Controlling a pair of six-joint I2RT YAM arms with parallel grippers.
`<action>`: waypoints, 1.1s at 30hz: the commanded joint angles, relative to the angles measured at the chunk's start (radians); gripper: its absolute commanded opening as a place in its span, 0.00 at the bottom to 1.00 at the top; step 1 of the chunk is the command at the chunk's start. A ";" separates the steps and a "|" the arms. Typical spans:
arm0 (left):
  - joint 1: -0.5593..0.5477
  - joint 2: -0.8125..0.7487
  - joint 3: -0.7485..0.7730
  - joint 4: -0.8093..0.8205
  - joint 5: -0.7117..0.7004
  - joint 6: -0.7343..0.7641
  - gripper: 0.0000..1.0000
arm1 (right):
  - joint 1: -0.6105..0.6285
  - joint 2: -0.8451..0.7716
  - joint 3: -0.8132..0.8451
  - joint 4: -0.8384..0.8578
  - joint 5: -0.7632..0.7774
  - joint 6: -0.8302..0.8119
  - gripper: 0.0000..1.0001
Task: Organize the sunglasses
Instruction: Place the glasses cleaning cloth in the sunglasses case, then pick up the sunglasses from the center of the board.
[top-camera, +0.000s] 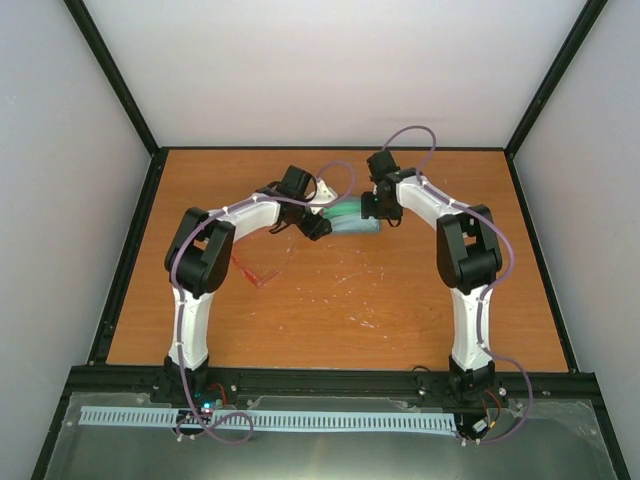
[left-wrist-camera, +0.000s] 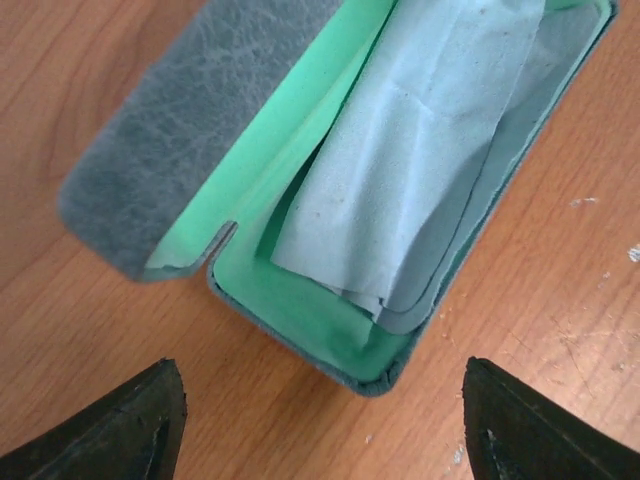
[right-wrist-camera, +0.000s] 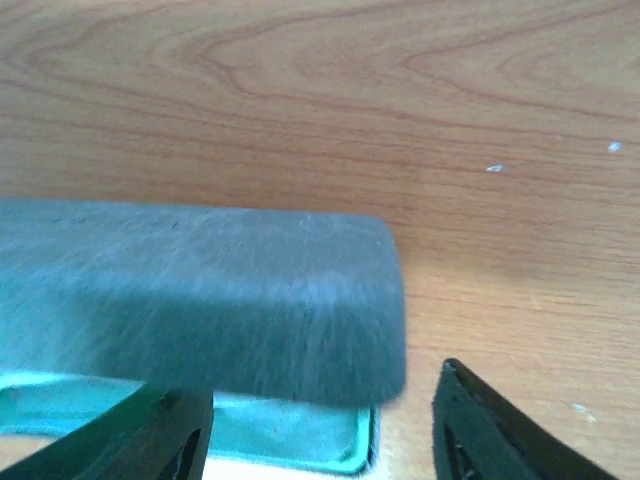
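The sunglasses (top-camera: 262, 268) lie on the wooden table, left of centre, beside my left arm's elbow; they do not show in either wrist view. The grey-blue case (top-camera: 352, 216) lies open between my two grippers. In the left wrist view its green-lined tray (left-wrist-camera: 300, 330) holds the pale blue cloth (left-wrist-camera: 420, 150), with the lid (left-wrist-camera: 200, 120) tipped back. My left gripper (left-wrist-camera: 325, 430) is open and empty, just short of the case's end. My right gripper (right-wrist-camera: 320, 430) is open, its jaws either side of the lid's (right-wrist-camera: 200, 300) corner without touching it.
The table (top-camera: 400, 300) is walled by a black frame with white panels on three sides. My left arm's elbow (top-camera: 205, 245) stands just left of the sunglasses. Faint white scuffs mark the wood near the middle.
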 joint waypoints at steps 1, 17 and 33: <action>0.006 -0.095 -0.046 0.072 -0.019 -0.002 0.77 | 0.001 -0.120 -0.049 0.022 0.046 0.024 0.61; 0.351 -0.375 -0.064 -0.444 0.161 0.976 0.78 | 0.004 -0.292 -0.081 -0.087 0.063 -0.088 0.60; 0.468 -0.397 -0.211 -0.558 -0.112 1.976 0.76 | 0.004 -0.292 -0.150 0.021 0.002 -0.009 0.60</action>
